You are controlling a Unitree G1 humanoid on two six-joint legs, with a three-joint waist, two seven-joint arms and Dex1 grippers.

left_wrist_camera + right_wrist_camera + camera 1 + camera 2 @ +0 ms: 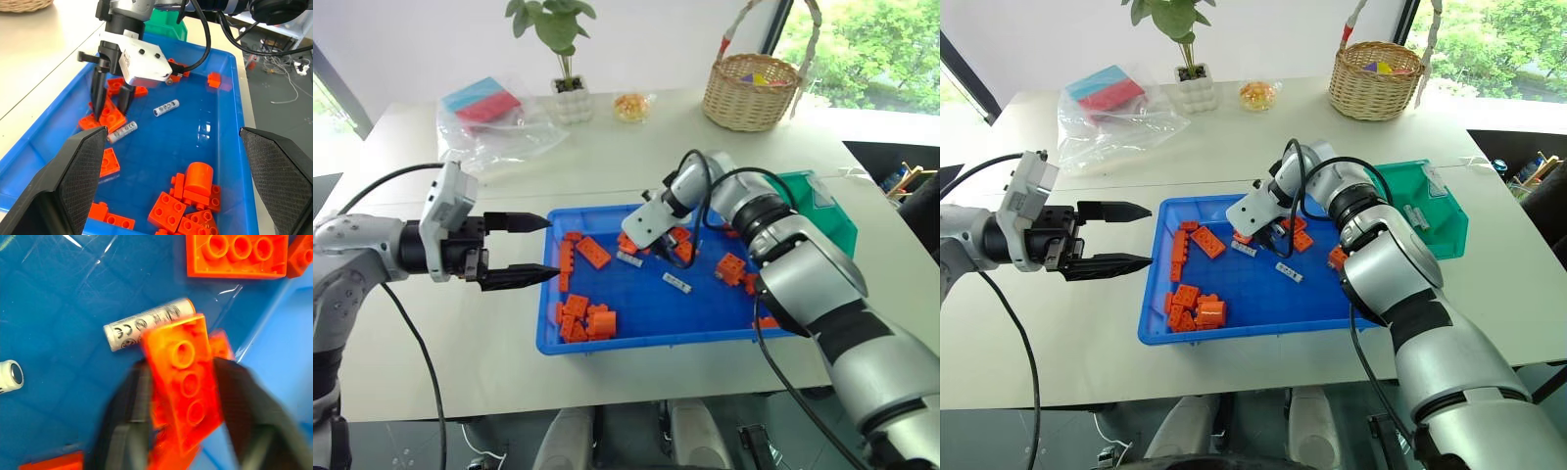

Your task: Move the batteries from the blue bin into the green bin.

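Orange toy bricks [592, 252] lie scattered through the blue bin [636, 338], which sits on the white table [607, 147] directly before the robot, so the batteries must be picked out from among them. Right gripper [110, 105] reaches steeply down into the far part of the bin; in the right wrist view its two black fingers [122, 431] are closed on an orange brick [183, 382], apparently caught by mistake, since the nearest battery [146, 325] lies flat on the bin floor just beyond and partly under that brick, not gripped. A second battery [166, 107] lies free on the blue floor nearby, well clear of the bricks. Green bin [827, 211] stands at the bin's far right edge, touching or just beside its rim, close enough for a short carry; at least one battery [1417, 217] appears to lie inside it already. Left gripper [514, 250] hovers level beside the blue bin's left rim with its fingers spread and empty, apparently parked out of the working arm's way. Judged from this, the task is partly done: two batteries remain in the blue bin, and the brick would have to be released before a clean pinch
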